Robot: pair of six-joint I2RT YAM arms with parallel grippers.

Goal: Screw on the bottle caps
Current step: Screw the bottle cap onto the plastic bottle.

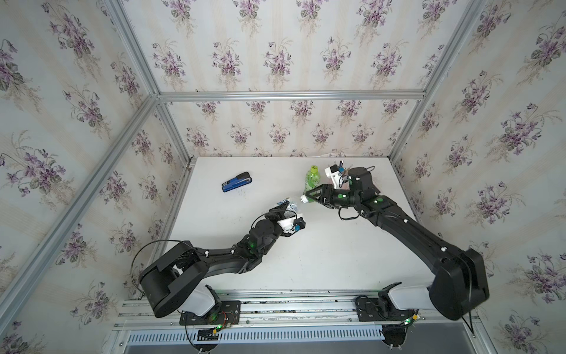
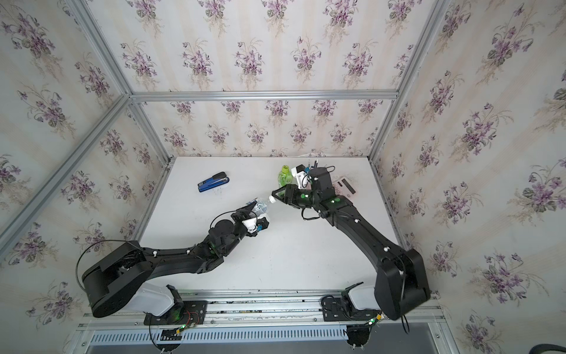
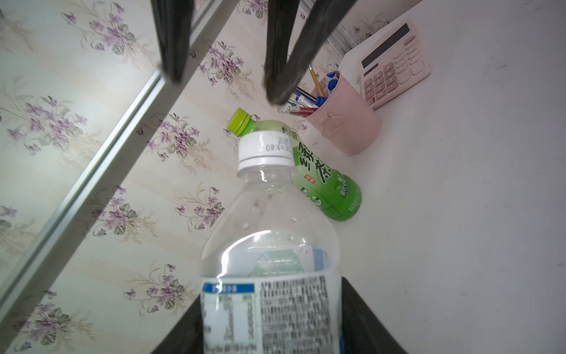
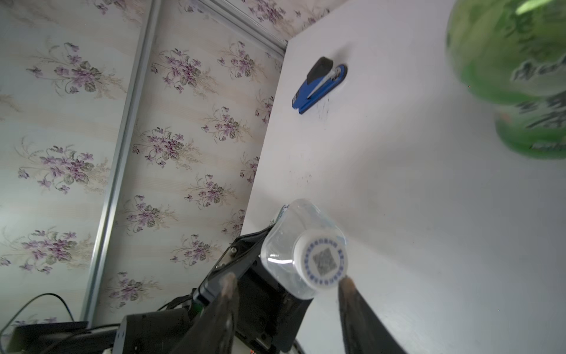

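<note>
White plastic decides this. In both top views the white cap [image 1: 304,199] sits on the neck of the clear bottle [image 1: 291,204], whose labelled body is clamped in the left fingers [image 1: 279,211]. The bottle is held tilted over the tabletop [image 1: 306,263], its long axis running from about 8 o'clock at the base to 2 o'clock at the cap. The right fingers [image 1: 307,196] reach in from 3 o'clock and end right at the cap, so the right arm is the one placed to turn it. At 1 o'clock from the cap stands the green bottle [image 1: 312,182], upright, with its yellow-green cap [image 1: 314,168] on. A stapler [image 1: 236,181] lies well apart at 10 o'clock.

Left wrist view: the clear bottle [image 3: 269,233] points away from the camera, and the white cap [image 3: 266,151] sits level on the neck with its ring below. Beyond it the right fingers hang spread, one finger [image 3: 277,76] and its mate both clear of the cap. The green bottle stands behind, beside a pen cup [image 3: 346,128] and a calculator [image 3: 395,61].

Right wrist view: the white cap [image 4: 323,260] turns its printed face to the camera. The right fingers are released, one tip [image 4: 346,283] just beside the rim and the other well off. To my eye the cap looks seated, but whether it is tight cannot be told.
</note>
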